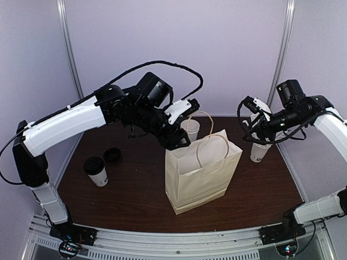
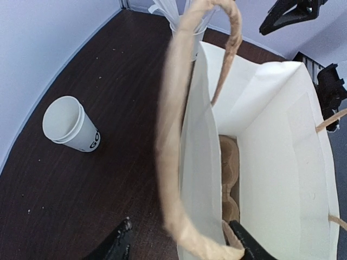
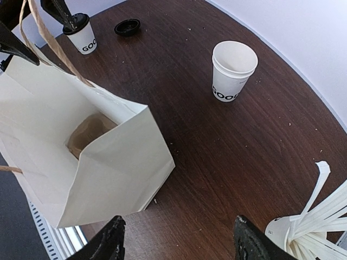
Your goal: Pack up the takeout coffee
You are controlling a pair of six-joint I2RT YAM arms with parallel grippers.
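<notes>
A takeout coffee cup with a black lid (image 1: 96,171) stands at the table's left; it also shows in the right wrist view (image 3: 81,34). A lidless white cup (image 1: 191,129) stands behind the white paper bag (image 1: 200,173); it shows in both wrist views (image 2: 70,125) (image 3: 233,70). A loose black lid (image 1: 112,155) lies near the lidded cup. My left gripper (image 2: 184,246) is open, straddling the bag's far wall and brown handle (image 2: 173,135) at the bag's top. My right gripper (image 3: 179,244) is open and empty over the table, right of the bag.
A brown pulp carrier (image 2: 230,173) lies at the bottom of the bag. A white cup full of long white sticks (image 3: 306,227) stands at the right, close under my right gripper (image 1: 250,122). Purple walls close in the table's back and sides.
</notes>
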